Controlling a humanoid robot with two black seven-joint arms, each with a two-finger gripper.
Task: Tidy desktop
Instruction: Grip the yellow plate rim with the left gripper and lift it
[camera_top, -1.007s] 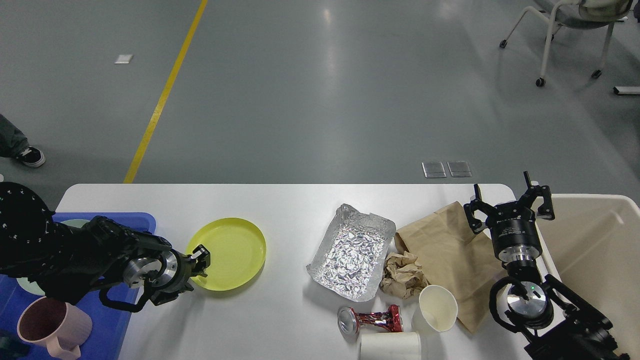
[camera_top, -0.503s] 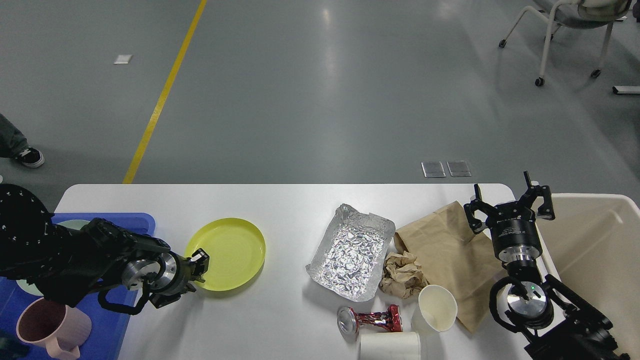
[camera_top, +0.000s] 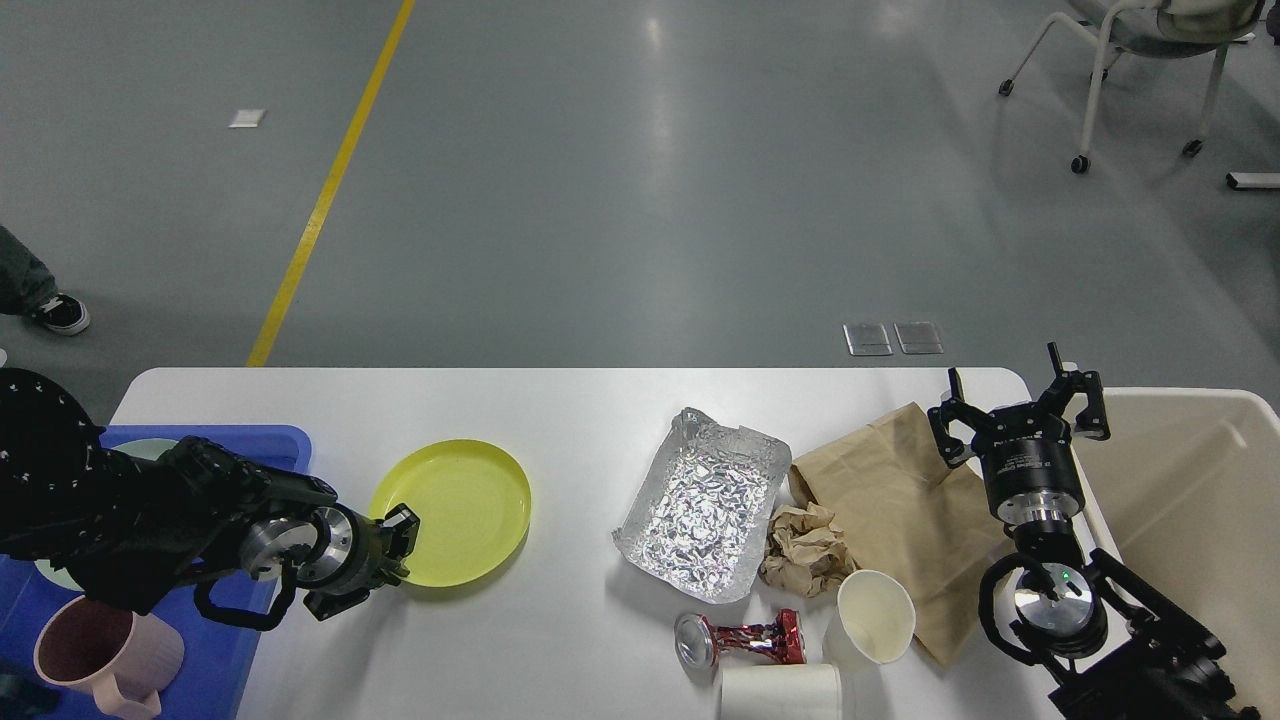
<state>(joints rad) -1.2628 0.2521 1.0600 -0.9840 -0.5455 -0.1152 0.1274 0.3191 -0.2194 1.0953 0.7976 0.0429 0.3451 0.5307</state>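
Nearest on the desktop (camera_top: 580, 410) lie 2 paper cups (camera_top: 876, 616), one tipped over, and a crushed can (camera_top: 740, 640). Beyond them sit crumpled paper (camera_top: 803, 548), a foil tray (camera_top: 705, 500) and a brown bag (camera_top: 890, 500). The left gripper (camera_top: 398, 535) clamps the yellow plate (camera_top: 460, 510) by its rim. The right gripper (camera_top: 1020, 400) hangs spread wide above the bag.
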